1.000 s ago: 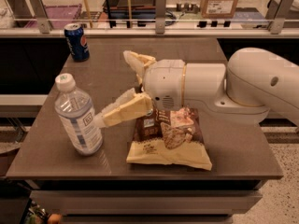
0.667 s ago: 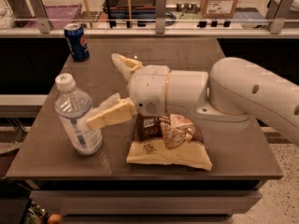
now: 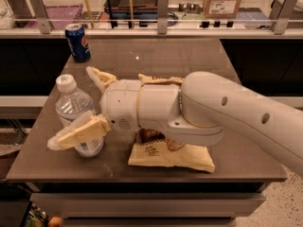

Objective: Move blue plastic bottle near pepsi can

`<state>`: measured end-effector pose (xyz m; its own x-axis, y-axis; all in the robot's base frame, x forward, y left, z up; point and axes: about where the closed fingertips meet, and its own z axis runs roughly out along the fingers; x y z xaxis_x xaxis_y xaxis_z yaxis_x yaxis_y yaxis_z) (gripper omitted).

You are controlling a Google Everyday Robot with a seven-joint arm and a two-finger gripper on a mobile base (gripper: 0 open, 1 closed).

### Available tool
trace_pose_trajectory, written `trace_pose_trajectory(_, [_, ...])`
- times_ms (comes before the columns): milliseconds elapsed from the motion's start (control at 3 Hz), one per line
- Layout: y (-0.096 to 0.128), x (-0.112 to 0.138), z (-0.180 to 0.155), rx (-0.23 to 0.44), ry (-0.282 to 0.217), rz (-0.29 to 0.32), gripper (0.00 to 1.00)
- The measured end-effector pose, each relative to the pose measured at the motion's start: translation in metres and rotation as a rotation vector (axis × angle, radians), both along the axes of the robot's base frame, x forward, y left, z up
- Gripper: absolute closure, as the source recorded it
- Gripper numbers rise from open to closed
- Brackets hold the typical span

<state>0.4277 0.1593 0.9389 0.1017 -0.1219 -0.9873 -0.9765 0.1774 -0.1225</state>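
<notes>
The blue plastic bottle point(image 3: 75, 109) stands upright near the table's front left, clear with a white cap and a pale label. The pepsi can point(image 3: 77, 42) stands at the far left corner of the table, well behind the bottle. My gripper point(image 3: 75, 104) reaches in from the right with its fingers spread open on either side of the bottle. The near finger point(image 3: 78, 133) crosses in front of the bottle's lower half and the far finger point(image 3: 99, 78) sits behind it. The bottle rests on the table.
A yellow and brown snack bag point(image 3: 170, 156) lies on the table point(image 3: 189, 60) under my arm. A railing with posts point(image 3: 163, 6) runs behind the table. A cardboard box point(image 3: 223, 0) stands beyond it.
My gripper has moved left toward the bottle, and its open fingers now straddle the bottle. The bottle and can have not moved.
</notes>
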Motion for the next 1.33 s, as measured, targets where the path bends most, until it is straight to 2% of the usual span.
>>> trace_pose_trajectory(333, [0.0167, -0.0144, -0.0069, -0.004, 0.020, 0.025, 0.15])
trace_pose_trajectory(1333, [0.0224, -0.0193, -0.0028, -0.010, 0.007, 0.035, 0.85])
